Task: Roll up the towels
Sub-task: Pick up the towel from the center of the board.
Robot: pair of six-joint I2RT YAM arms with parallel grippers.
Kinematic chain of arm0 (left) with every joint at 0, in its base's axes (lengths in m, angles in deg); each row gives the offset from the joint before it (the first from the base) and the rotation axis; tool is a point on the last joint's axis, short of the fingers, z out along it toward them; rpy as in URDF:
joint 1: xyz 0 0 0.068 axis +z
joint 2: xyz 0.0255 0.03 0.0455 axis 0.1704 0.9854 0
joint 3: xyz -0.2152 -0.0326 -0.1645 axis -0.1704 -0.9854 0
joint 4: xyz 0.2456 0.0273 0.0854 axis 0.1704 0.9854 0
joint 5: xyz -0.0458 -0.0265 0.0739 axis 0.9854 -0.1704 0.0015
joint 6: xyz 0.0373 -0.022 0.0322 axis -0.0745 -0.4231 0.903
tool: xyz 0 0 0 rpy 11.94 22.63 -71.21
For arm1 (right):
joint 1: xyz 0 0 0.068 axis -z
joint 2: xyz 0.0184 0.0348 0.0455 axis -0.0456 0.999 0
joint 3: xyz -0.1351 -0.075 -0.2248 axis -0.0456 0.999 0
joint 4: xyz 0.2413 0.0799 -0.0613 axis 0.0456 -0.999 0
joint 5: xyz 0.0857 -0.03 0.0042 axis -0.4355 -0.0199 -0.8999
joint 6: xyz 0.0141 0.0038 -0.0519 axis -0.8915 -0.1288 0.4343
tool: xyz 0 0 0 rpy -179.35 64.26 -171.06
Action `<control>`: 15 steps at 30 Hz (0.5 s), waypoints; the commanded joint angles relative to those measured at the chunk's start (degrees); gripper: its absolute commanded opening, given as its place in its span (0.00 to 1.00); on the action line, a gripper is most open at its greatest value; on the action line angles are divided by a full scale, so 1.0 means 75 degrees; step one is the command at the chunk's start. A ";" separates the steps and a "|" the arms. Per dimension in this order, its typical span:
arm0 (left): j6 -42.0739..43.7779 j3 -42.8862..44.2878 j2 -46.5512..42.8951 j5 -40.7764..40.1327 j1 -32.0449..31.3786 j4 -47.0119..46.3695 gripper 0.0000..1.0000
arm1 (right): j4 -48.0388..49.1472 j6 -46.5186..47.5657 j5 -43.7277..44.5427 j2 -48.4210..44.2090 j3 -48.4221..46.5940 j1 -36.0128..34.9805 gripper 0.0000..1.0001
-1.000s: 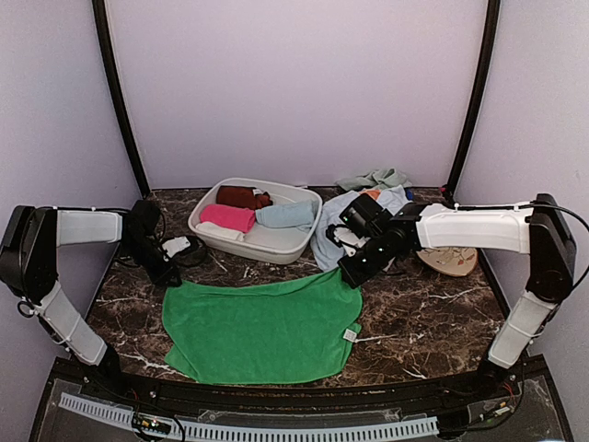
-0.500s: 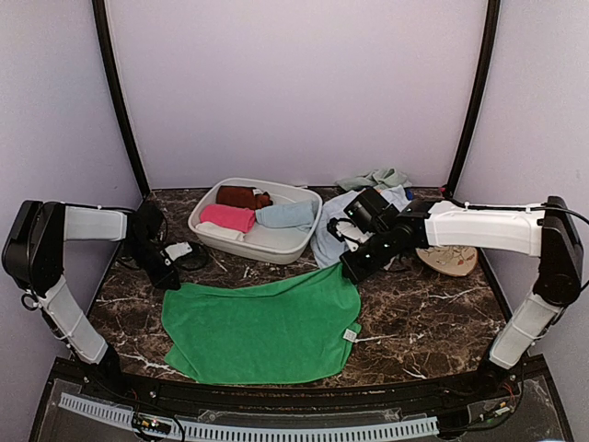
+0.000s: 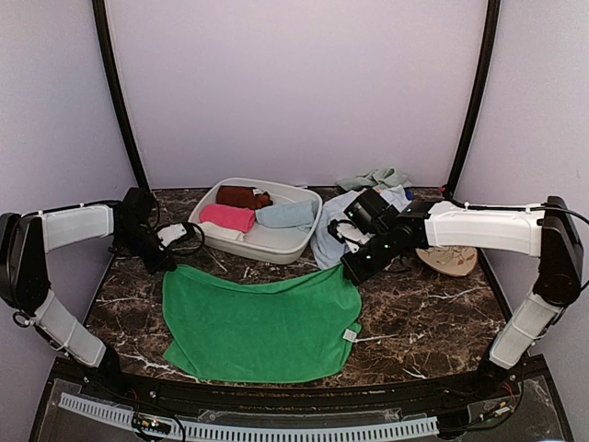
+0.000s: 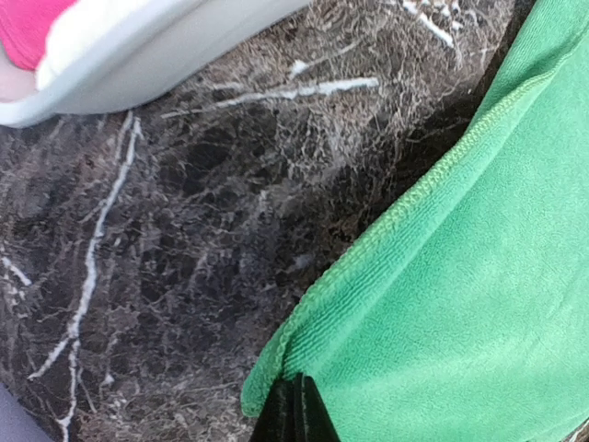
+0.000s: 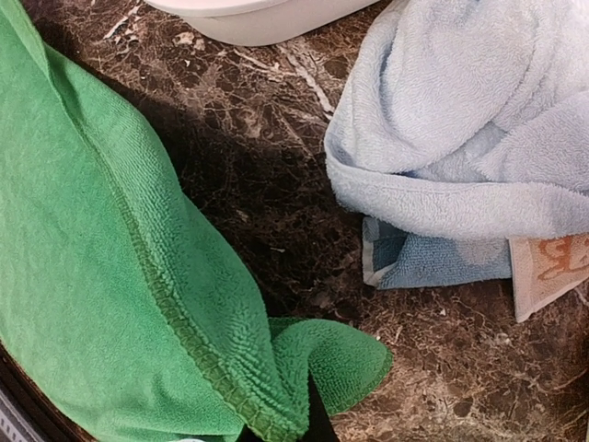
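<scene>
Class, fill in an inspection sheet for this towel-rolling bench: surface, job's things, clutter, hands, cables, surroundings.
Surface: dark marble table with white veins; no spills seen.
Job's things: green towel spread flat at the front; pale blue towel heaped right of the basin; rolled towels inside the white basin.
Clutter: tan disc by the right arm.
Hands: left hand and right hand each pinch a far corner of the green towel.
Cables: black cable looped beside the left hand.
Surroundings: plain lilac walls; black upright poles at the corners; white slotted rail along the front.
</scene>
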 commanded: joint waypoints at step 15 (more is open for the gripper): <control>0.0169 0.0894 -0.2969 -0.0814 0.0030 0.0351 0.00 | -0.1071 0.0024 0.0127 -0.1611 -0.0553 -0.0108 0.00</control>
